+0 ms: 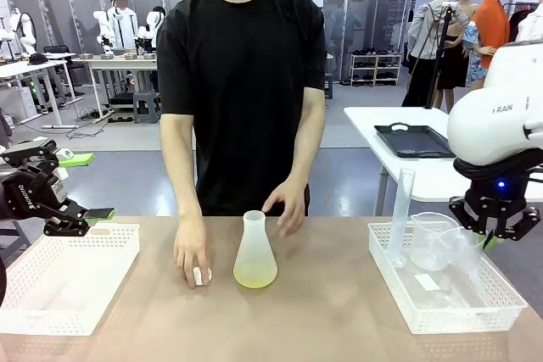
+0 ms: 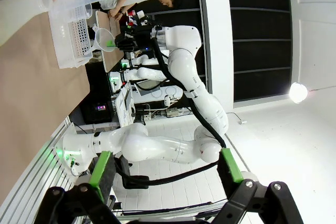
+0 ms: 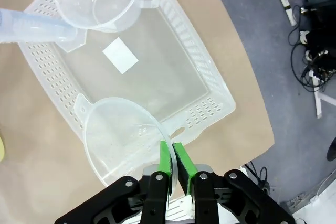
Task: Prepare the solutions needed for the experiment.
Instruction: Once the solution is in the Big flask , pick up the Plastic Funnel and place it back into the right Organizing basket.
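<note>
The left gripper (image 2: 165,174) is held wide open and empty near a white basket (image 1: 68,281). The pale yellow-green solution (image 1: 254,276) is pooled in the flask (image 1: 254,239) at the centre of the table (image 1: 339,315). The right gripper (image 3: 172,162) is clamped on the rim of what looks like a clear funnel (image 3: 118,135).

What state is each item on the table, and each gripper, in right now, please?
flask: upright, mouth open.
solution: thin yellow-green layer at the flask's bottom.
funnel: gripped by its rim, over the right basket.
beaker: in the right basket, looks empty.
graduated cylinder: standing upright in the right basket.
left gripper: open, holding nothing.
right gripper: shut on the funnel.
</note>
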Robot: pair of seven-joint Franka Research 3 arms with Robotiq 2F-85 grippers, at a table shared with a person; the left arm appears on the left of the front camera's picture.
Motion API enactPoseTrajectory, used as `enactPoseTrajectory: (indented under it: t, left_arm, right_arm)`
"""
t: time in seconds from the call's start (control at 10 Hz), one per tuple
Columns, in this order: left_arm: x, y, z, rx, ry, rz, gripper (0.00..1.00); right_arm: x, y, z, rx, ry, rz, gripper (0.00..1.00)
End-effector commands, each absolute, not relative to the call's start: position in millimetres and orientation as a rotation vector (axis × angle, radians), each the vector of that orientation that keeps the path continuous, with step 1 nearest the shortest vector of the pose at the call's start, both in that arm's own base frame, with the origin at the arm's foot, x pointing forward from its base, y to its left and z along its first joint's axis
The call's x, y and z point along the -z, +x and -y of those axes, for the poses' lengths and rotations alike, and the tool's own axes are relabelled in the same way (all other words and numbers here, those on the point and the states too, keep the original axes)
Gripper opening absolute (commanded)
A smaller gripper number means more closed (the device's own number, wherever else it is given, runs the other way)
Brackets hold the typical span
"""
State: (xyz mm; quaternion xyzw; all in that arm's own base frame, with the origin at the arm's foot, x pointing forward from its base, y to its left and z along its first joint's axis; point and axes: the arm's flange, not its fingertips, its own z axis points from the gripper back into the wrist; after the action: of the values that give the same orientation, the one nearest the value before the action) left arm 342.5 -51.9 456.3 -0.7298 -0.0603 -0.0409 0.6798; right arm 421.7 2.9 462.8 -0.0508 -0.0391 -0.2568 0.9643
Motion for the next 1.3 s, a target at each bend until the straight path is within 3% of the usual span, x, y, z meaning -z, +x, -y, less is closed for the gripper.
enactPoseTrajectory:
  t: [0.0, 0.8, 0.9, 1.0, 1.1, 1.2]
  left_arm:
    - [-459, 343, 52, 0.094, -1.656, 0.129, 1.00]
    - [-459, 343, 52, 0.094, -1.656, 0.129, 1.00]
    - [-459, 343, 52, 0.094, -1.656, 0.129, 1.00]
    - [-459, 343, 52, 0.094, -1.656, 0.129, 1.00]
    - [-459, 343, 52, 0.094, -1.656, 0.129, 1.00]
    - [-459, 343, 52, 0.094, -1.656, 0.129, 1.00]
  right_arm:
    - [-454, 432, -17, 0.548, -0.139, 0.114, 0.06]
    - [-421, 450, -43, 0.538, -0.184, 0.113, 0.06]
    - [-420, 451, -43, 0.549, -0.184, 0.142, 0.25]
    - [-420, 453, -43, 0.559, -0.188, 0.175, 0.25]
    - [-419, 456, -42, 0.571, -0.185, 0.190, 0.41]
    - [-418, 457, -41, 0.580, -0.184, 0.193, 0.41]
